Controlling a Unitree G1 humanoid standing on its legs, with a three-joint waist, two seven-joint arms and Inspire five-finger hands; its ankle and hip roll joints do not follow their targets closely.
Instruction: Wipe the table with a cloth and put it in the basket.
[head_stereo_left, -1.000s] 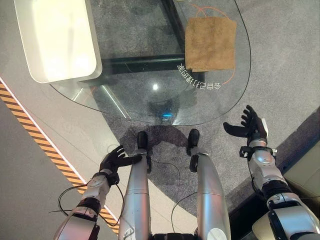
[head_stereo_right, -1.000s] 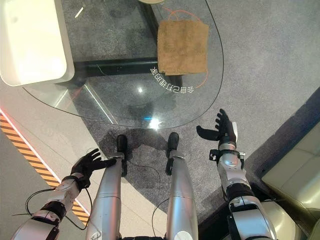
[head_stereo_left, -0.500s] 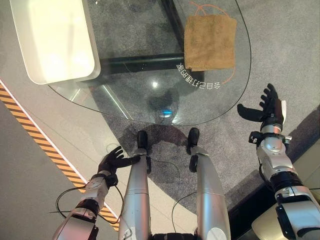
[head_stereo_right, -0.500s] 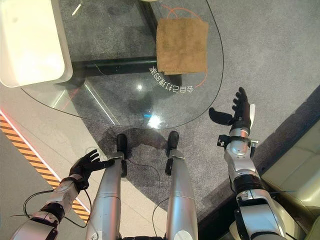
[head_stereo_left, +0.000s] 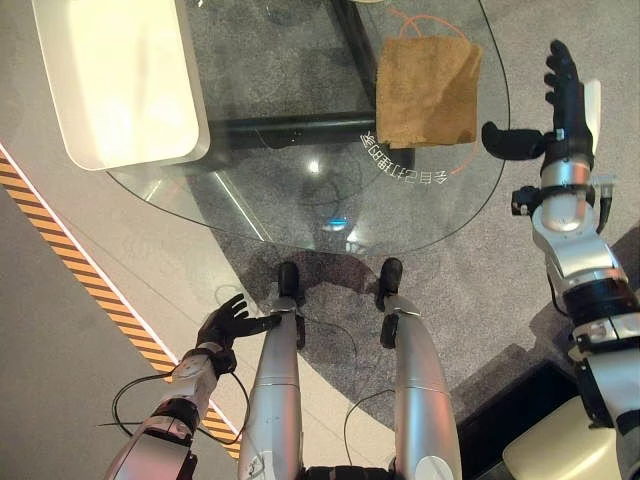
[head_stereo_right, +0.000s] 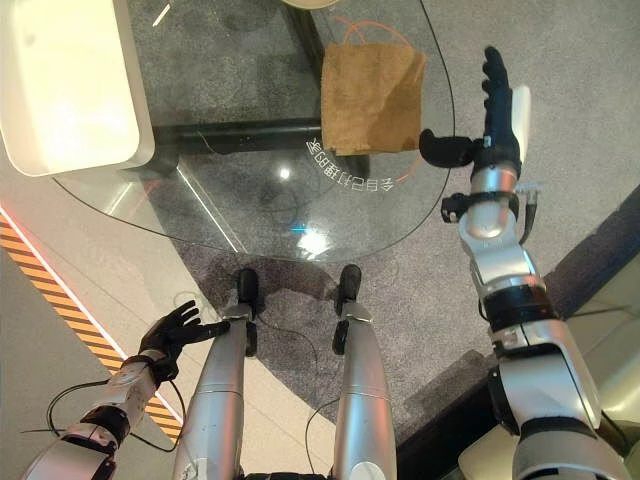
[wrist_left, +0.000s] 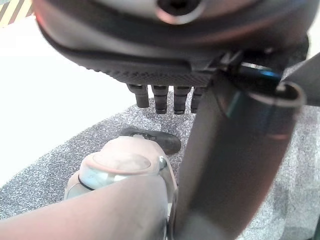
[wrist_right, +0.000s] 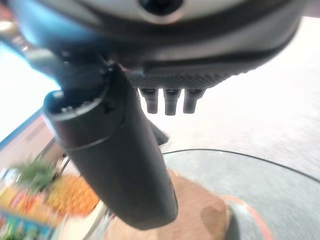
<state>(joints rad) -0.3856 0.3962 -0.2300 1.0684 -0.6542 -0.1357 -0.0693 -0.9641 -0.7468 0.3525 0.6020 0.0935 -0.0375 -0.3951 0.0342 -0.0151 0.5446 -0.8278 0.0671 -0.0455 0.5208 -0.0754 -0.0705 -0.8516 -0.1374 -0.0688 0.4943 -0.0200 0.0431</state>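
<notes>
Glass table (head_stereo_left: 250, 200): the brown cloth (head_stereo_left: 428, 92) lies flat near its far right edge, untouched. Your right hand (head_stereo_left: 560, 100) hangs beside it, fingers spread, empty; lower it palm-flat onto the cloth before sweeping. Your left hand (head_stereo_left: 228, 322) hangs relaxed and empty.

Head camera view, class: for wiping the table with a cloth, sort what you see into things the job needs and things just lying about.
Needed:
cloth
glass table
right hand

Lying about:
white tray
left hand, idle
</notes>
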